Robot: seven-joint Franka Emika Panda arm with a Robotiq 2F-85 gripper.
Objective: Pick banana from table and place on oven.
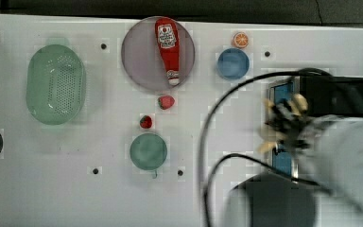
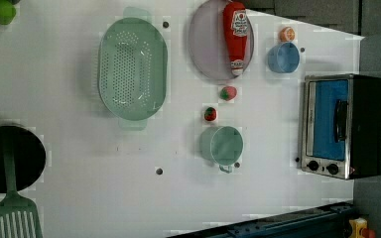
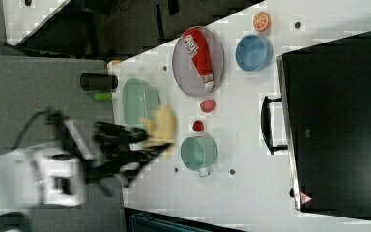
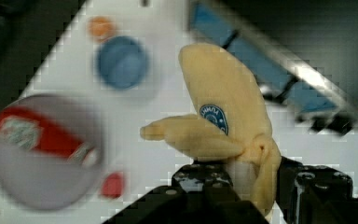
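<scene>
Banana held aloft over the oven's front edge.

The gripper (image 4: 249,186) has its jaws clamped on the stem end of the pale yellow banana (image 4: 228,121), which carries a small blue sticker and a peeled flap. In the top view the gripper (image 1: 283,125) hangs above the glass door of the oven (image 1: 340,94), at three o'clock on the white desk (image 1: 99,198). The blue bowl (image 1: 233,64) and orange slice (image 1: 240,40) lie toward one o'clock of the picture's centre, and the ketchup bottle (image 1: 168,47) rests on the grey plate (image 1: 139,61) at twelve.
</scene>
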